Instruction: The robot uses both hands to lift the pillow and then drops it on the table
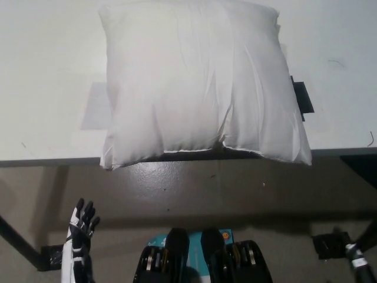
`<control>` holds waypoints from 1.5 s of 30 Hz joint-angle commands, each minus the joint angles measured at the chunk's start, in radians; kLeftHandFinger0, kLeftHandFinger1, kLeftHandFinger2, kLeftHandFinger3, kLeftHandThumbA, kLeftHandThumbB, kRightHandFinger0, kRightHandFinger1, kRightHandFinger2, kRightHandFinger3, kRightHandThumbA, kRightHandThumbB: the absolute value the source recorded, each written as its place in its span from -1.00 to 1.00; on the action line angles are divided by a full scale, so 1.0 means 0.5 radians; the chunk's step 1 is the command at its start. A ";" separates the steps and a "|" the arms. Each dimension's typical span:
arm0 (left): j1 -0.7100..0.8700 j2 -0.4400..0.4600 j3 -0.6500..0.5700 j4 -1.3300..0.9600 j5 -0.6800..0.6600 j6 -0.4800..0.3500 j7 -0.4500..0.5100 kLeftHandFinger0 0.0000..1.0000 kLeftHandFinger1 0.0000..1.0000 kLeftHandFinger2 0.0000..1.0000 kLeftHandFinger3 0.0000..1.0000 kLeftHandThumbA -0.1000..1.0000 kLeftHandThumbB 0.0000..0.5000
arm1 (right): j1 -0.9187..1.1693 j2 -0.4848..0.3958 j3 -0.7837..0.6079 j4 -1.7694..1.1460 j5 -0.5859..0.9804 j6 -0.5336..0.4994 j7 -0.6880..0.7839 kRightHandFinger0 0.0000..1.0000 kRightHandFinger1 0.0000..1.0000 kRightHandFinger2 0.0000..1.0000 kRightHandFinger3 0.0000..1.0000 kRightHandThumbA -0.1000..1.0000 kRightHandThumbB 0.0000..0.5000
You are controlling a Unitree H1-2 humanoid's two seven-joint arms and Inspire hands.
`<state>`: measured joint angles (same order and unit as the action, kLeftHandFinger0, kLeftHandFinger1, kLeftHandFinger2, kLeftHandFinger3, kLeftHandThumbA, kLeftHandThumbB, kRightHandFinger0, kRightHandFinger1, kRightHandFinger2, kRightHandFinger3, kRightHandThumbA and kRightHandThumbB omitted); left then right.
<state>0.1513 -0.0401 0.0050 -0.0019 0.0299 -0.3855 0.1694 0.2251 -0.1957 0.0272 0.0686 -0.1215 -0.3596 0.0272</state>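
Note:
A plump white pillow (197, 82) lies flat on the white table (47, 71), its near corners hanging a little over the table's front edge. No hand touches it. My white left hand (81, 227) hangs low at the lower left, below the table's edge, with its dark-tipped fingers spread apart and holding nothing. Only part of my black-and-white right hand (359, 262) shows at the bottom right corner.
A grey patch (94, 106) shows on the table left of the pillow, and a black tab (303, 97) pokes out at its right side. Black tape marks (330, 242) lie on the floor. A dark table leg (20, 242) runs at lower left.

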 commanded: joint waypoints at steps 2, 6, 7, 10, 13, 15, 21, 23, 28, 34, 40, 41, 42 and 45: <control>-0.074 0.027 0.020 0.000 0.004 -0.169 -0.005 1.00 1.00 1.00 1.00 1.00 -1.00 | -0.107 -0.017 0.022 0.025 -0.069 -0.221 -0.094 1.00 1.00 1.00 1.00 1.00 -0.57; -0.078 0.024 0.019 -0.011 -0.022 -0.169 -0.033 1.00 1.00 1.00 1.00 1.00 -1.00 | -0.103 -0.031 0.027 0.022 -0.078 -0.221 -0.131 1.00 1.00 1.00 1.00 1.00 -0.70; -0.073 0.027 0.016 -0.018 -0.010 -0.169 -0.032 1.00 1.00 1.00 1.00 1.00 -1.00 | -0.096 -0.033 0.028 0.019 -0.077 -0.221 -0.130 1.00 1.00 1.00 1.00 1.00 -0.67; -0.067 0.028 0.020 -0.026 0.001 -0.169 -0.026 1.00 1.00 1.00 1.00 1.00 -1.00 | -0.088 -0.035 0.032 0.015 -0.086 -0.221 -0.135 1.00 1.00 1.00 1.00 1.00 -0.65; -0.081 0.022 0.025 -0.018 -0.013 -0.169 -0.032 1.00 1.00 1.00 1.00 1.00 -1.00 | -0.099 -0.046 0.031 -0.001 -0.083 -0.221 -0.132 1.00 1.00 1.00 1.00 1.00 -0.70; -0.106 0.023 0.032 -0.008 -0.034 -0.169 -0.041 1.00 1.00 1.00 1.00 1.00 -1.00 | -0.120 -0.051 0.022 0.013 -0.087 -0.221 -0.109 1.00 1.00 1.00 1.00 1.00 -0.64; -0.169 0.031 0.049 0.011 -0.026 -0.169 -0.033 1.00 1.00 1.00 1.00 1.00 -1.00 | -0.164 -0.053 0.021 0.037 -0.064 -0.221 -0.087 1.00 1.00 1.00 1.00 1.00 -0.62; -0.177 0.023 0.055 0.015 -0.034 -0.169 -0.034 1.00 1.00 1.00 1.00 1.00 -1.00 | -0.164 -0.054 0.016 0.030 -0.084 -0.221 -0.074 1.00 1.00 1.00 1.00 1.00 -0.49; -0.211 0.021 0.055 0.011 -0.007 -0.169 -0.032 1.00 1.00 1.00 1.00 1.00 -1.00 | -0.184 -0.063 0.014 0.014 -0.086 -0.204 -0.056 1.00 1.00 1.00 1.00 1.00 -0.50; -0.213 0.028 0.063 0.006 0.001 -0.169 -0.025 1.00 1.00 1.00 1.00 1.00 -1.00 | -0.174 -0.080 0.033 -0.017 -0.178 -0.191 -0.056 1.00 1.00 1.00 1.00 1.00 -0.39; -0.190 0.017 0.073 -0.013 0.007 -0.169 -0.014 1.00 1.00 1.00 1.00 1.00 -1.00 | -0.188 -0.084 0.042 0.006 -0.187 -0.218 -0.055 1.00 1.00 1.00 1.00 1.00 -0.54; -0.177 0.018 0.074 -0.011 0.022 -0.169 -0.006 1.00 1.00 1.00 1.00 1.00 -1.00 | -0.183 -0.087 0.052 0.008 -0.159 -0.221 -0.046 1.00 1.00 1.00 1.00 1.00 -0.53; -0.175 0.017 0.074 -0.009 0.023 -0.169 -0.006 1.00 1.00 1.00 1.00 1.00 -1.00 | -0.182 -0.089 0.053 0.007 -0.156 -0.221 -0.045 1.00 1.00 1.00 1.00 1.00 -0.53; -0.164 0.013 0.070 -0.007 0.029 -0.169 -0.002 1.00 1.00 1.00 1.00 1.00 -1.00 | -0.170 -0.090 0.045 0.002 -0.190 -0.215 -0.059 1.00 1.00 1.00 1.00 1.00 -0.50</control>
<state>0.0614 -0.0310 0.0419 0.0133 0.0314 -0.4258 0.1598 0.1435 -0.2204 0.0464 0.0916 -0.2034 -0.4164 -0.0098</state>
